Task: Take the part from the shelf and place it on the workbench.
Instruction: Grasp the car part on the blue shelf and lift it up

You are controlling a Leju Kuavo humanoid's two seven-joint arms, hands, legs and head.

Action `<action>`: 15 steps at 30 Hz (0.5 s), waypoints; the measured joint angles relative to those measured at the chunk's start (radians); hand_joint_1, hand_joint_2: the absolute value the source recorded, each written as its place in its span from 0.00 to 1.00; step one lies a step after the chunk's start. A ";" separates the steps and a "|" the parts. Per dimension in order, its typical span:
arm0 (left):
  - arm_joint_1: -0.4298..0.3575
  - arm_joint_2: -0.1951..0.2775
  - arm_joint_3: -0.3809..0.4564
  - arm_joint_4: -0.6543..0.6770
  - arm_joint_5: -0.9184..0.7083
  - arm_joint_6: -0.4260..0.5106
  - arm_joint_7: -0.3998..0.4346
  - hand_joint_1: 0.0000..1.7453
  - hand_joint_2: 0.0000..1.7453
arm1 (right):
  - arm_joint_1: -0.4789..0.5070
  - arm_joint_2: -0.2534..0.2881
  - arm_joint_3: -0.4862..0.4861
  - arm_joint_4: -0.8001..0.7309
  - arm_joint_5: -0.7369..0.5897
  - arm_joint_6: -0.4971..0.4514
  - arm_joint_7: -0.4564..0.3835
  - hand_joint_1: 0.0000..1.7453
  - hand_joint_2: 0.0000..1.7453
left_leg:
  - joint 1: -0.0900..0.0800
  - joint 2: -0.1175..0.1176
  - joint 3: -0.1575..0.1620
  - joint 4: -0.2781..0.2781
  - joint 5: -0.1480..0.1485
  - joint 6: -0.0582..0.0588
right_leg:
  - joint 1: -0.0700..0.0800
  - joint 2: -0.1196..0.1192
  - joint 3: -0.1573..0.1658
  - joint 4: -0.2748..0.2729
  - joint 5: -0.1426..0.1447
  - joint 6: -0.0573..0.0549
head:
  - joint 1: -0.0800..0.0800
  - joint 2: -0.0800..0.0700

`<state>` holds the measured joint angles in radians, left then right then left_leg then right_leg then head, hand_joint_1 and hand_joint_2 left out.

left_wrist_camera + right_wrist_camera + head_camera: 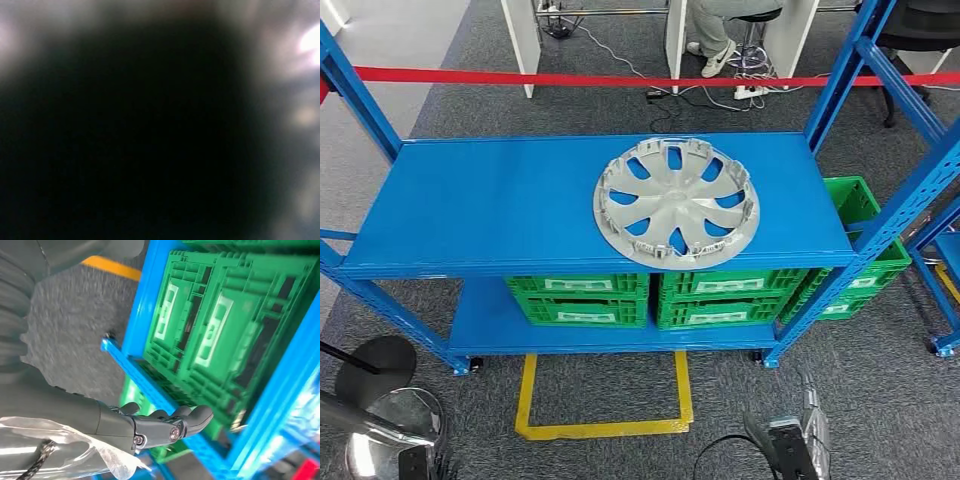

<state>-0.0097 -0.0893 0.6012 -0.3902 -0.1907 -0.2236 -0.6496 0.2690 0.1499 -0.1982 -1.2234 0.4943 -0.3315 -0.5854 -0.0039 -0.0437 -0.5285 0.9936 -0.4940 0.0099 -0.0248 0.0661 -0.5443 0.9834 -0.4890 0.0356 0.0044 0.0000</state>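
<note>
A silver wheel cover (676, 202) with several spokes lies flat on the right half of the blue shelf's top board (493, 205), its edge close to the front lip. My right hand (803, 435) hangs low in front of the shelf's right leg, well below the part. In the right wrist view the right hand (158, 427) has its fingers stretched out with nothing in them, near the green crates. Low at the left my left hand (422, 462) just reaches into the head view, its fingers barely visible. The left wrist view is dark and blurred.
Green crates (580, 298) fill the lower shelf, and another green crate (857, 205) stands behind the right upright (893, 210). A yellow floor marking (603, 428) lies before the shelf. Red tape (546, 78) runs behind it, and a seated person (716, 30) is beyond.
</note>
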 joint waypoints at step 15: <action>-0.030 -0.010 0.003 0.012 -0.067 0.022 -0.005 0.00 0.00 | 0.036 -0.076 0.234 -0.119 0.402 -0.163 0.194 0.00 1.00 | 0.000 0.030 0.032 -0.026 -0.008 0.016 | 0.005 -0.061 -0.072 0.108 -0.007 0.003 | 0.008 0.000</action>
<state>-0.0402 -0.0992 0.6040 -0.3787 -0.2575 -0.2015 -0.6550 0.3047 0.0744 0.0356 -1.3420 0.8967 -0.4946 -0.3919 -0.0044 -0.0136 -0.4963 0.9675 -0.5019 0.0261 -0.0194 0.0056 -0.6160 1.0915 -0.4965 0.0390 0.0128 0.0000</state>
